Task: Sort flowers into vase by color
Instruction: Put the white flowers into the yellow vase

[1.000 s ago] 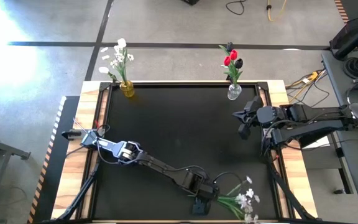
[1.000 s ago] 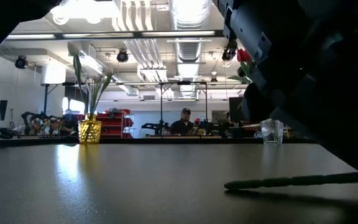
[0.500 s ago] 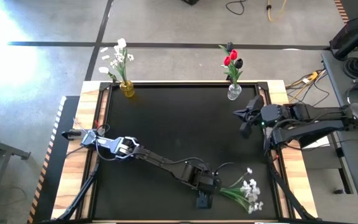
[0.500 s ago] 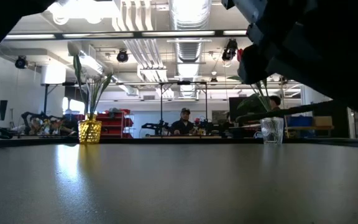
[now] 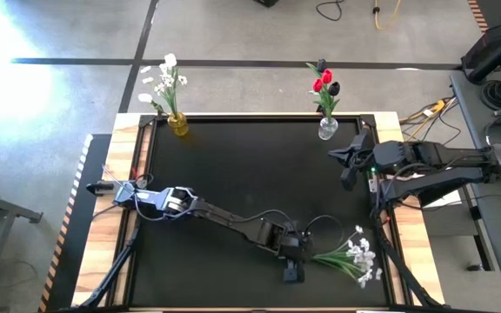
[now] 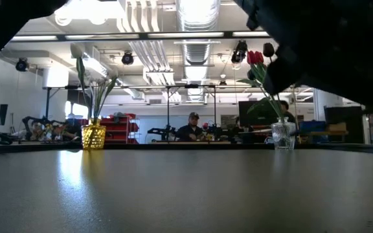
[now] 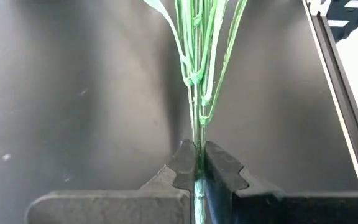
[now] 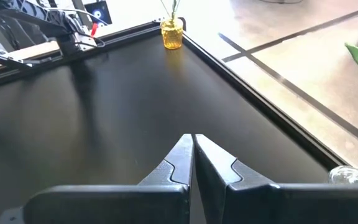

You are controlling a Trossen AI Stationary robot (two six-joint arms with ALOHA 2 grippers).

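The left gripper [image 5: 292, 261] is clamped on the stem end of the white spray [image 5: 351, 258] at the table's near edge. The spray's long axis points away toward the right side. Its matching yellow vase [image 5: 178, 124] stands well apart at the far left corner, and the right gripper [image 5: 341, 167], closed and empty, waits near the clear vase [image 5: 327, 129].

spray [image 7: 199, 56] blossoms cut off in wrist view; person [image 6: 192, 128] – tiny, blurred

The left arm reaches low across the table from its base at about nine o'clock toward five o'clock. The left gripper [image 5: 296, 261] sits at the end of it, near the front edge, with both fingers [image 7: 219, 168] pressed tight together. The right arm waits at about three o'clock. The right gripper [image 5: 337, 156] points to nine o'clock, its fingers closed on nothing.
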